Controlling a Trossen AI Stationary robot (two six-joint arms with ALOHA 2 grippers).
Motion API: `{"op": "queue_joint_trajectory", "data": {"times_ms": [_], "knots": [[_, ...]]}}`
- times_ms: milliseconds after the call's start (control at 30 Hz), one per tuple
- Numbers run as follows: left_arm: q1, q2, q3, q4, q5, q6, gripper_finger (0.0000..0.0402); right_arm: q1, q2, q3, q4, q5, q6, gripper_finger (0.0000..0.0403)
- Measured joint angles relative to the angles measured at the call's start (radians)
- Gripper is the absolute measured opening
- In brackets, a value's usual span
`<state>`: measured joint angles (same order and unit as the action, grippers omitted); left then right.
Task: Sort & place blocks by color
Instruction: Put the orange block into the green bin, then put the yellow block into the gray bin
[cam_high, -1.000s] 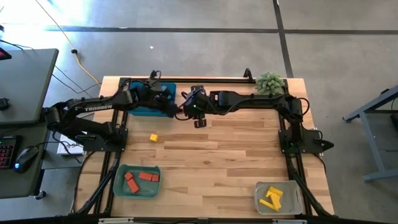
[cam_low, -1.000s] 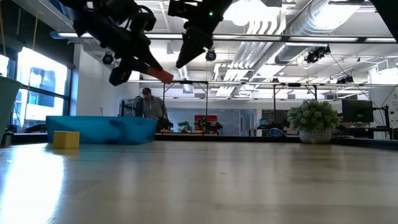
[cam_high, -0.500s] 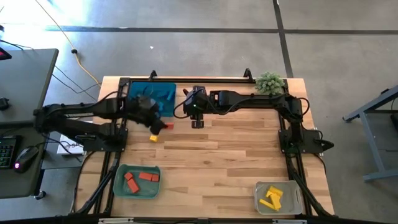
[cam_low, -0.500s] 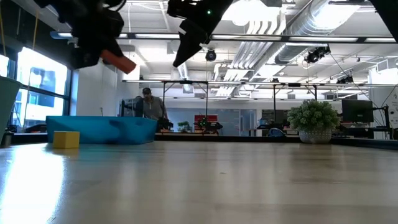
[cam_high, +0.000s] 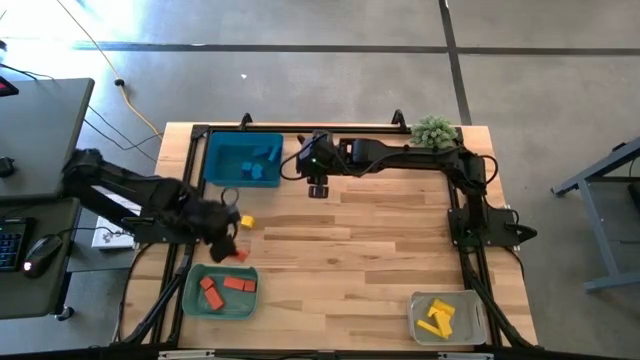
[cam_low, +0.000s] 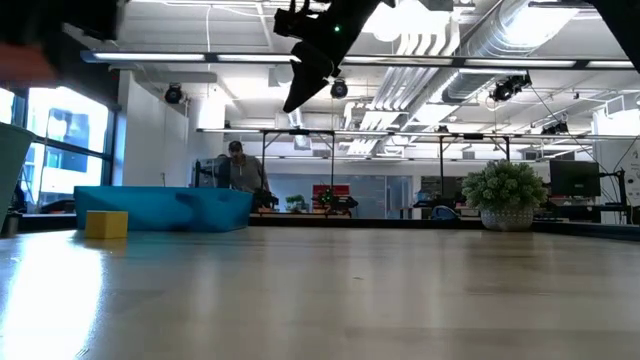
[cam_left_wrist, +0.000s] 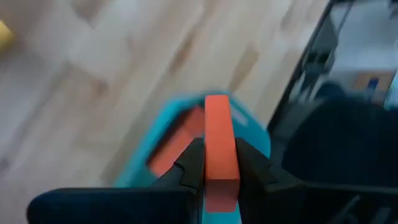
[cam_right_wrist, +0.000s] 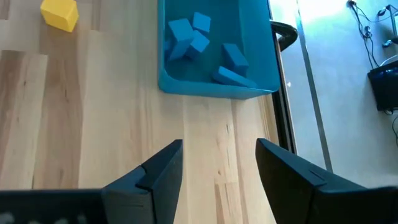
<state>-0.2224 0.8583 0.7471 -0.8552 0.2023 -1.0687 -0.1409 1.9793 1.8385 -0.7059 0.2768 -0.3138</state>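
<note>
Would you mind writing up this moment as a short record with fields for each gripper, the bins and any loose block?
left gripper: shut on a red-orange block, near the green bin
right gripper: open, empty, raised beside the blue bin
green bin: front left corner of the table, holds red-orange blocks
blue bin: back of the table, holds blue blocks
clear bin: front right corner, holds yellow blocks
loose block: one yellow block on the table

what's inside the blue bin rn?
Blue bin: about five blue blocks, loose on its floor, nothing red or yellow in view. Right gripper is open just short of it; near wall hides the floor behind it.
</note>
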Motion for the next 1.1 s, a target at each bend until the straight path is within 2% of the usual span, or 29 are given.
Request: {"op": "queue_joint_trajectory", "data": {"times_ms": [267,500,800,1100], "knots": [[-0.246,0.068,0.000,-0.015,0.002,-0.190,0.0040,-0.010,0.000,0.000,0.000,0.000,0.000,0.0189],[-0.368,0.160,0.000,0.008,0.000,-0.283,0.0041,-0.010,0.000,0.000,0.000,0.000,-0.001,0.0189],[-0.420,0.256,0.000,0.099,0.011,-0.359,0.0050,-0.010,0.000,0.000,0.000,0.000,-0.008,0.0189],[-0.420,0.300,0.000,0.172,0.016,-0.421,0.0118,-0.010,0.000,0.000,-0.002,0.000,-0.005,0.0189]]}}
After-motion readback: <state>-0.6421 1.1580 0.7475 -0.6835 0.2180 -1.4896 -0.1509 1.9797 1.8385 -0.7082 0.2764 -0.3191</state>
